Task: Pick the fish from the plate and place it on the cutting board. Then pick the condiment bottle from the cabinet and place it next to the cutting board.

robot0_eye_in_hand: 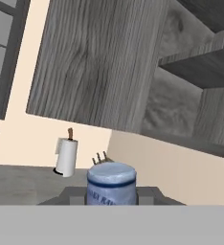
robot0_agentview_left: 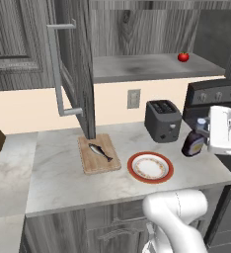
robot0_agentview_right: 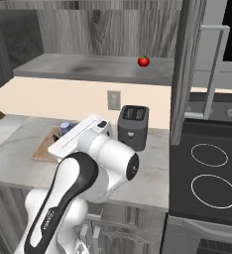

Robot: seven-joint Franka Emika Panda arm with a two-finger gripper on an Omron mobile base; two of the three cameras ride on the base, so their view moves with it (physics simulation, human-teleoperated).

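Here your jaws (robot0_agentview_left: 202,132) are closed on the condiment bottle (robot0_agentview_left: 193,144), which hangs tilted above the table's right edge, beside the toaster (robot0_agentview_left: 162,120). The fish (robot0_agentview_left: 100,151) lies on the cutting board (robot0_agentview_left: 98,153); the plate (robot0_agentview_left: 150,167) sits just right of it.

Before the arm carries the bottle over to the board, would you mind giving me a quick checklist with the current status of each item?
1. Fish lies on the cutting board: ok.
2. Plate has no fish on it: ok.
3. Gripper shut on the condiment bottle, blue cap between the fingertips in the hand view: ok.
4. Bottle out of the cabinet, held above the counter near the toaster: ok.
5. Bare counter beside the board for setting the bottle down: ok, left of the board.
6. Bottle placed next to the board: not ok; plate and toaster lie between.
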